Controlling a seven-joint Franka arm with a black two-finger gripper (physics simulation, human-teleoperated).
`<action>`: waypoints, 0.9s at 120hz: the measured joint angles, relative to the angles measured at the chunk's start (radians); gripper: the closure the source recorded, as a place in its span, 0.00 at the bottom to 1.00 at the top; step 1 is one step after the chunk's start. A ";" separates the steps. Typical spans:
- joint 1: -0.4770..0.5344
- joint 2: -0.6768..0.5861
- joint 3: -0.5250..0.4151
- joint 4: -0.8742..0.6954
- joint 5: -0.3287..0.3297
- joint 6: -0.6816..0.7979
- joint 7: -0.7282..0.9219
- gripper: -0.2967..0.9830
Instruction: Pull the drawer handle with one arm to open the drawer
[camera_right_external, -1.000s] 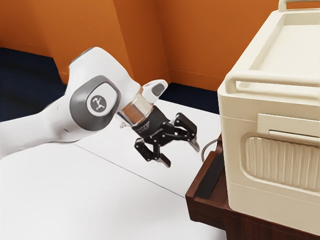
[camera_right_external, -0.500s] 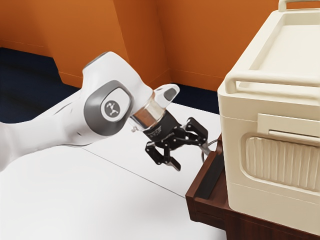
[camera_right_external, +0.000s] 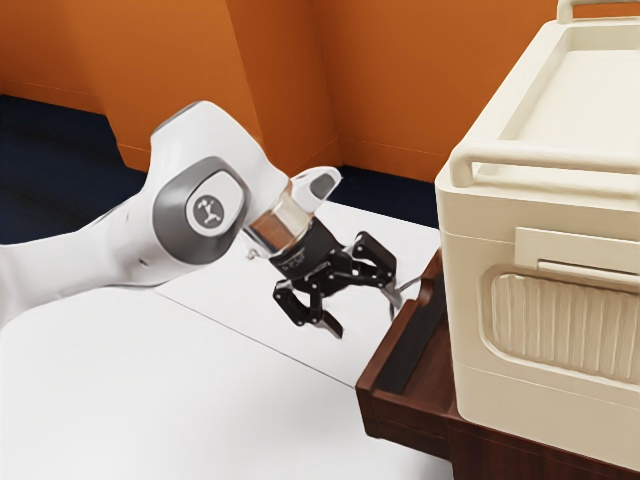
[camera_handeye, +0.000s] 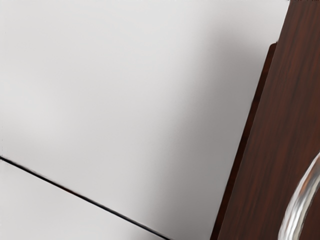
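My gripper (camera_right_external: 366, 313) stands open over the white surface, at the front of the brown wooden drawer (camera_right_external: 404, 420). One fingertip is at the curved metal handle (camera_right_external: 408, 285), overlapping it in the exterior view; whether they touch I cannot tell. The other fingertip is apart from the handle, towards the exterior view's left. The drawer is partly out, with a dark interior strip visible behind its front. In the wrist view the drawer front (camera_handeye: 282, 120) has the shiny handle (camera_handeye: 300, 205) beside it at the picture's edge.
A large cream-coloured box (camera_right_external: 545, 400) with rails stands above the drawer, at the exterior view's right. White surface (camera_right_external: 220, 390) lies below and in front of the arm. Orange walls (camera_right_external: 380, 80) rise behind.
My hand first moved towards the drawer, then back towards the exterior view's left. Over the last half second the drawer and its handle slid slightly outward the same way.
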 joint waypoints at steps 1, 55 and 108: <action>0.000 0.000 0.002 0.000 0.001 -0.001 0.000 0.23; 0.021 -0.014 0.078 -0.010 0.025 -0.038 0.004 0.23; 0.005 -0.057 0.147 -0.041 0.057 -0.072 0.007 0.23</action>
